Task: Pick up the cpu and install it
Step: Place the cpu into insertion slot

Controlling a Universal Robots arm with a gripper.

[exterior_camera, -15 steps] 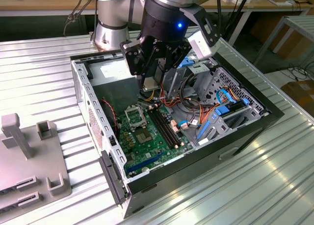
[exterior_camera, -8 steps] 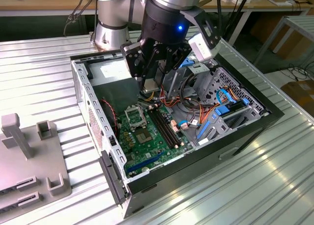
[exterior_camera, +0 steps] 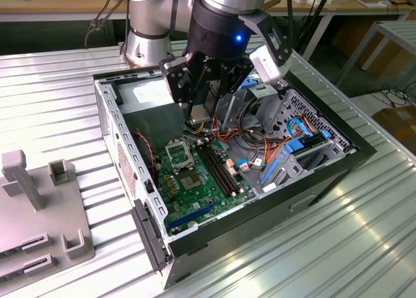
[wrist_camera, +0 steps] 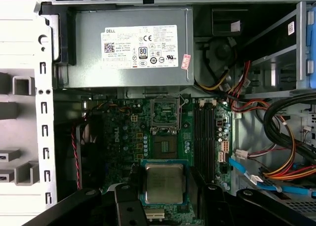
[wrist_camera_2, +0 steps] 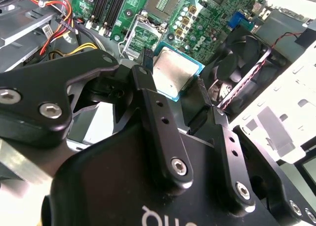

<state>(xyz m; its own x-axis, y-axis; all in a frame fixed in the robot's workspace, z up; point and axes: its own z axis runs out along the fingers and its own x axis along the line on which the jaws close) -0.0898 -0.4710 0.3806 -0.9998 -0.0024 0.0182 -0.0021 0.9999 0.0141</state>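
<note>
While the gripper [wrist_camera: 164, 186] hangs above the open computer case [exterior_camera: 123, 148], its 2 black fingers [wrist_camera: 128, 201] are drawn narrowly together on the cpu [wrist_camera: 163, 182], 1 finger on each of 2 opposite edges. In both wrist views the cpu shows a silver-grey top with a teal rim and is held clear above the green motherboard [wrist_camera: 123, 137]. In the first wrist view the hollow socket frame [wrist_camera: 164, 112] stands open, and the bare socket [wrist_camera: 165, 148] lies between it and the cpu. Long black memory slots [wrist_camera: 203, 137] run just beside the socket. A grey power supply [wrist_camera: 128, 53] fills 1 end of the case, with orange cables [exterior_camera: 250, 138] near the slots.
</note>
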